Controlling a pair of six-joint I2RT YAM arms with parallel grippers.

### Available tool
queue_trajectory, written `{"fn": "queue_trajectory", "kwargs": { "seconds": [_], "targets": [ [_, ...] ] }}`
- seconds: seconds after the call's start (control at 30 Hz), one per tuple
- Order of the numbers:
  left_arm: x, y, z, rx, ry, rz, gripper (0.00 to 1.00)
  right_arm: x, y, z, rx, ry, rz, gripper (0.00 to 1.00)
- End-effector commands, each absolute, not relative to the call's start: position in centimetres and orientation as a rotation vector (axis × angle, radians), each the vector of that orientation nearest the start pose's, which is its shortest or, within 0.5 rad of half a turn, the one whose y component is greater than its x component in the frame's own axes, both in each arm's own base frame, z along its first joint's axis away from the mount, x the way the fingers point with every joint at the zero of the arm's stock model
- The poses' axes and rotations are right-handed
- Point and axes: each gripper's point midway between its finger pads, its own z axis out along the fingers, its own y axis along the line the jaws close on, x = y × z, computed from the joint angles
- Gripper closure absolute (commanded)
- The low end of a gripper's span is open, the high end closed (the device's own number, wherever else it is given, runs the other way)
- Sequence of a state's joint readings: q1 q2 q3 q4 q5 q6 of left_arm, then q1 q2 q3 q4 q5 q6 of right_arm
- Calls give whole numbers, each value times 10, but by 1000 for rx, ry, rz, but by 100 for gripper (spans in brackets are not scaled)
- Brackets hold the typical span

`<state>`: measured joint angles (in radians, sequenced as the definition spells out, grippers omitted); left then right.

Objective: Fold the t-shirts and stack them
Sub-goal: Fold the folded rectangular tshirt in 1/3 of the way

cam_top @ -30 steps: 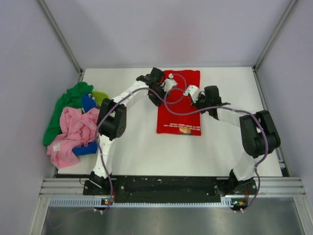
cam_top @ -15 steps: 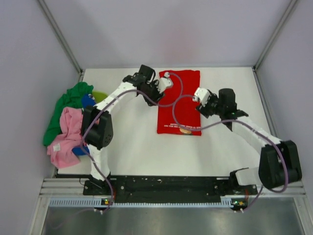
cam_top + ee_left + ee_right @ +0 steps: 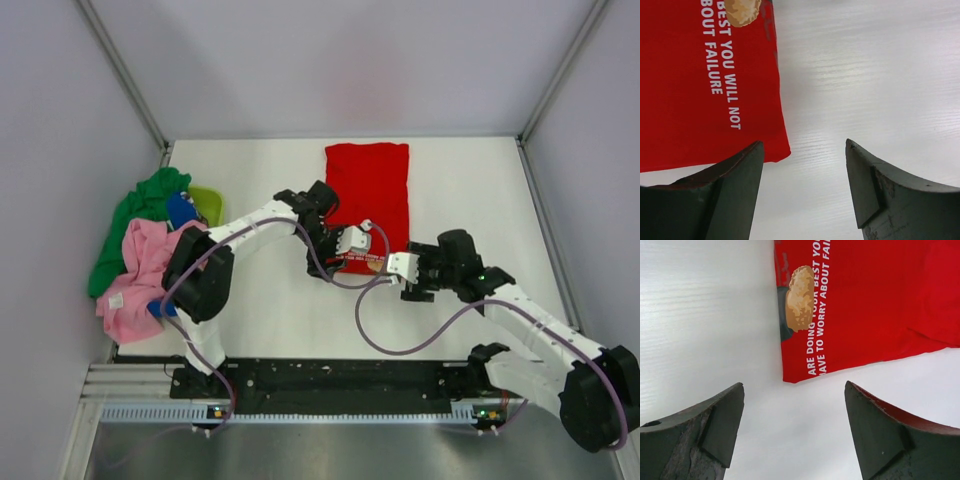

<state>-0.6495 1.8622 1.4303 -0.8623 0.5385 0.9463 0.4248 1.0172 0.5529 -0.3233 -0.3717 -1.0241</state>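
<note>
From above, the folded red t-shirt (image 3: pixel 368 190) lies on the bench (image 3: pixel 280 310), with the left gripper (image 3: pixel 350 245) and right gripper (image 3: pixel 403 268) at its near end; a pink t-shirt (image 3: pixel 150 265) and a green t-shirt (image 3: pixel 135 215) are heaped far left

Left wrist: left gripper (image 3: pixel 802 185) spread wide, empty, at the shirt's corner

Right wrist: right gripper (image 3: pixel 792 430) likewise open, empty, facing the bear print (image 3: pixel 800 297)

red t-shirt (image 3: pixel 690 110), lettered "BEST YOU WILL NOT", "WORRY ABOUT FAILURE"

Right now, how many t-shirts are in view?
4: the red t-shirt lies flat mid-table; the green t-shirt, pink t-shirt and blue t-shirt are heaped together at the left edge. More may be hidden underneath.
</note>
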Motion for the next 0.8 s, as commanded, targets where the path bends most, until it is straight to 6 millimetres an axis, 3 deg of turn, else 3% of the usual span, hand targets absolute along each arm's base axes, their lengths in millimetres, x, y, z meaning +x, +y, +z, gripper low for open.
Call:
{"fn": "queue_trajectory", "kwargs": {
  "seconds": [0.0,0.03,0.2,0.27,0.43,0.53,0.57,0.77],
  "targets": [
    [258,-288,86,-2557,-2207,946,29,242,146,91,-1691,1559,126,18],
    [256,-288,86,-2556,-2201,959,29,242,146,92,-1694,1550,124,13],
    [251,-287,88,-2557,-2201,978,29,242,153,95,-1692,1522,162,12],
    [246,-288,94,-2578,-2187,1019,28,242,155,94,-1700,1507,165,1],
    [244,-291,95,-2658,-2199,1059,26,246,160,96,-1698,1462,162,1],
    [247,-292,88,-2673,-2191,1057,24,242,161,85,-1726,1479,198,1],
    [245,-294,86,-2677,-2172,1073,2,240,161,81,-1743,1481,205,1],
    [260,-294,60,-2687,-2176,897,5,248,165,70,-1784,1492,205,8]
  ]
}}
